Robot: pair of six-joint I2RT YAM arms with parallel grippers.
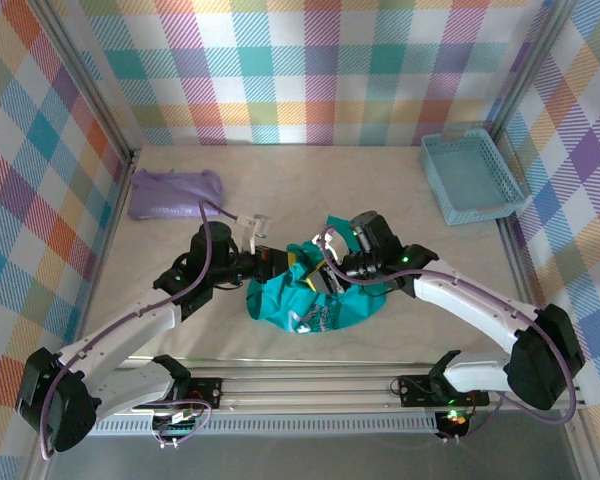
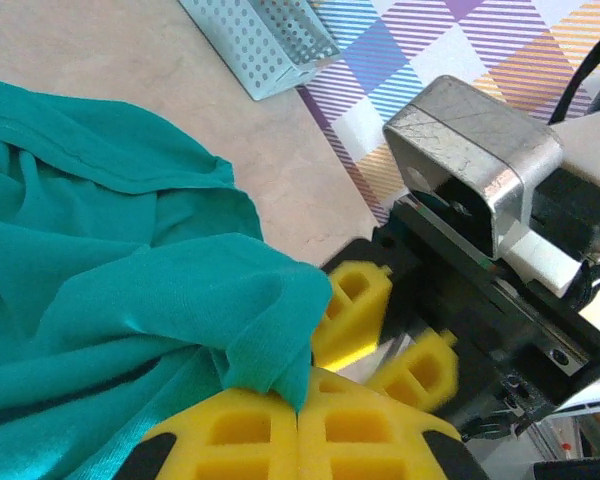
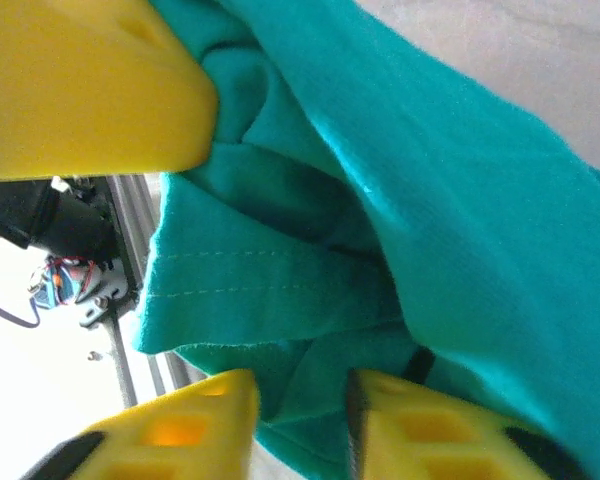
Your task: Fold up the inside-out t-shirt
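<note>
The teal inside-out t-shirt (image 1: 320, 308) is hanging in folds from the left hand above the pale counter (image 1: 310, 185), in the lower middle of the overhead frame, just above the rail where both arms are mounted. The left hand (image 1: 278, 268) is reaching in from the left and touching the cloth's left edge. The right hand (image 1: 322, 276) is reaching in from the right onto its upper part, so the two hands are sitting close together over the cloth. In the left wrist view the left hand (image 2: 298, 395) is clenching its yellow fingers (image 2: 230, 430) flat against each other along the bottom edge, pinching a hemmed fold of the t-shirt (image 2: 110, 280) between them. Just right of that fold the right hand (image 2: 388, 338) is showing its fingers spread apart (slightly blurred). In the right wrist view the right hand (image 3: 300, 425) is holding its fingers parted at the bottom edge, released, with folds of the t-shirt (image 3: 460, 200) lying across the gap. A lavender folded garment (image 1: 175, 192) is resting at the upper left of the counter and a light blue basket (image 1: 470, 178) is sitting at the upper right, both well apart from the t-shirt.
</note>
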